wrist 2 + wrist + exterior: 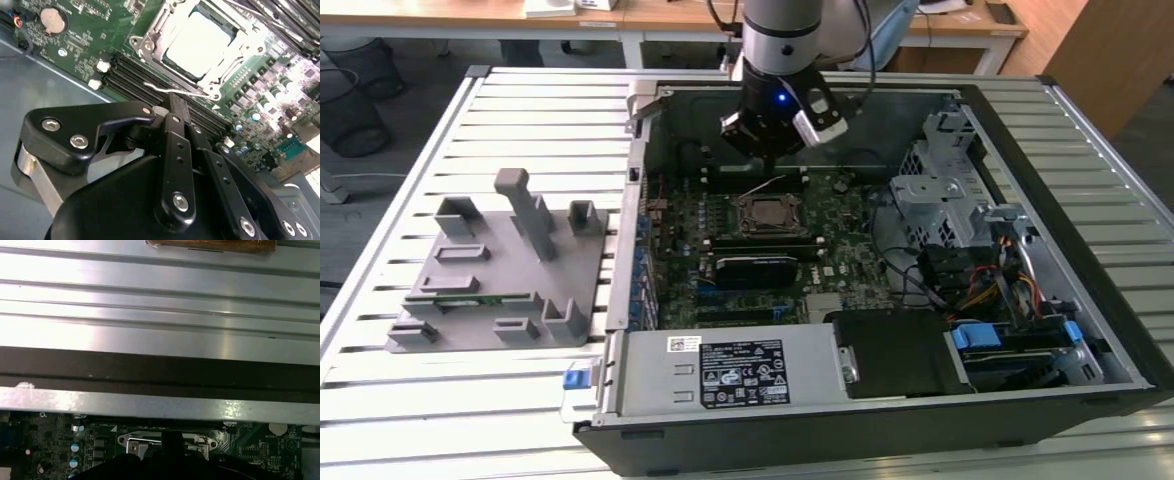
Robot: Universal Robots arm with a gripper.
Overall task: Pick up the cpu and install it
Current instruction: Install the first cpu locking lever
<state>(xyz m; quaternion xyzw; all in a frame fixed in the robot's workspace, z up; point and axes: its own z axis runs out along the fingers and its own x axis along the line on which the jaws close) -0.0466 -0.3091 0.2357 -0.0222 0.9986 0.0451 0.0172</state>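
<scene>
Nearest in the exterior view: the open computer case [1121,330] on the slatted counter [534,110], its black front edge closest, then the silver power supply [734,372] along that edge. Off to the exterior view's left, right beside the case, the grey plastic holder [500,270] stands on the counter with open slats all around it.

Further in, the green motherboard [814,235] fills the case floor. The socket [767,212] sits mid-board, and the cpu [197,42] lies in it, pale metal top up, framed by the socket's metal bracket, as the second wrist view shows. A thin wire lever [172,91] stands just beside the frame's edge.

Above and beyond the socket hangs the gripper [771,140], close to the case's back wall, clear air between it and the board. The fingers [177,107] are closed; the dark tip in the second wrist view carries nothing and hovers just beside the memory slots [125,75].

Farthest, in the first wrist view, the case's metal rim [160,402] and counter slats run beyond.
</scene>
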